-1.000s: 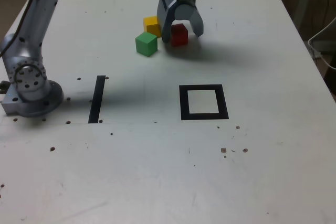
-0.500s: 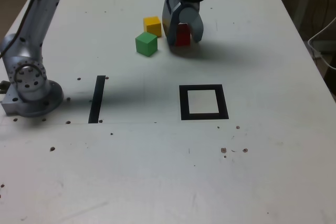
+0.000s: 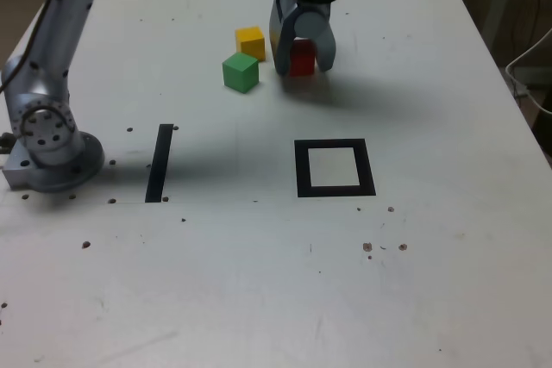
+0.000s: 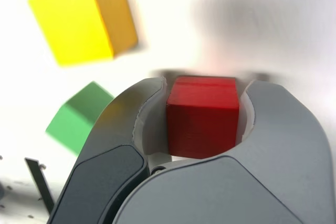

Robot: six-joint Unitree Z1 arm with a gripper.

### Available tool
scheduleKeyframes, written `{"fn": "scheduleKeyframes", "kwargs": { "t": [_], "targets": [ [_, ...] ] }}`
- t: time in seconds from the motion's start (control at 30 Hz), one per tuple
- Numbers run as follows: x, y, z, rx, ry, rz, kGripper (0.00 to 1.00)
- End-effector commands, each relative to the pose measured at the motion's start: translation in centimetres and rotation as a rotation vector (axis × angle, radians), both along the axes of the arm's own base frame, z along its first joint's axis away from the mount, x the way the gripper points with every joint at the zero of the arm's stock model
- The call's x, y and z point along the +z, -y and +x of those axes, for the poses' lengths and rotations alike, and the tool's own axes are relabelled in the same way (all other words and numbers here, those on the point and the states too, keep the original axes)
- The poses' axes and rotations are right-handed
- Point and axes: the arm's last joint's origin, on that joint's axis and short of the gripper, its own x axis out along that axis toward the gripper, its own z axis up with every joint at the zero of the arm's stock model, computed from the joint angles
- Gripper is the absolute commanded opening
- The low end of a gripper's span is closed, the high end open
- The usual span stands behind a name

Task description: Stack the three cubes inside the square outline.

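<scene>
Your gripper point(image 4: 205, 90) has the glossy red cube point(image 4: 202, 119) pinched between curved grey fingers. Matte-black square outline point(image 3: 335, 168) lies flat nearby; flat-faced green cube point(image 3: 241, 72) and yellow cube point(image 3: 250, 44) sit at the exterior view's left of the gripper.

your gripper point(image 3: 304, 68) went from wide open to snug on the red cube point(image 3: 302, 59), nice | red cube's now squared up and nudged a bit further from the yellow cube point(image 3: 250, 44), toward the exterior view's right | your gripper slid that way too, so it no longer overlaps yellow in that view
</scene>
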Motion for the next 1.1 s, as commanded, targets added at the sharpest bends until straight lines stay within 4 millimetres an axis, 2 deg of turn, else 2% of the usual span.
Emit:
{"fn": "scheduleKeyframes", "kwargs": {
  "t": [0.0,0.17,0.33,0.57,0.8,1.07],
  "targets": [
    [1.4,1.4,-0.4,-0.026,0.018,0.011,0.18],
    [3.5,4.8,-1.2,-0.084,0.043,0.022,0.18],
    [5.1,9.4,-2.0,-0.126,0.053,0.040,0.18],
    [4.7,15.1,-2.6,-0.141,0.039,0.033,0.18],
    [3.7,18.5,-1.8,-0.147,0.047,0.030,0.18],
    [2.2,20.6,-0.4,-0.142,0.026,0.000,0.18]
  ]
}}
